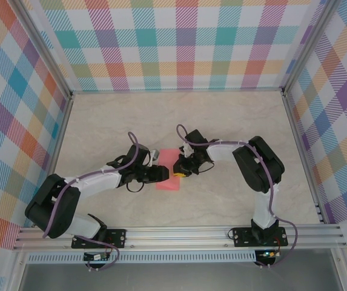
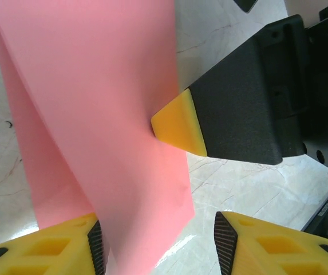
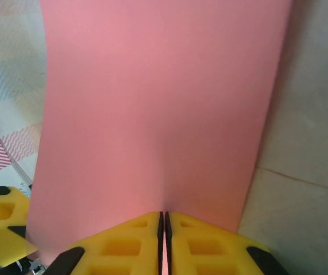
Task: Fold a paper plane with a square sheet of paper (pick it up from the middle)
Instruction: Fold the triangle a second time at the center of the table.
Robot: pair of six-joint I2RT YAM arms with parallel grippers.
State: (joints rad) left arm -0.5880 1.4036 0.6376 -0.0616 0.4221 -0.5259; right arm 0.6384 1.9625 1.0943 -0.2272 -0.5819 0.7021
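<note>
The pink sheet of paper [image 1: 168, 171] is found at mid-counter [image 1: 221, 121], clamped in the clenched right gripper [image 3: 164, 229], with the left gripper [image 2: 159, 229] released, fingers parted about it.

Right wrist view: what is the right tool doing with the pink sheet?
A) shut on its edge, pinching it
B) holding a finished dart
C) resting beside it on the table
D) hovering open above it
A: the right tool has its jaws pressed together, and the square sheet of paper rises from between them.
</note>
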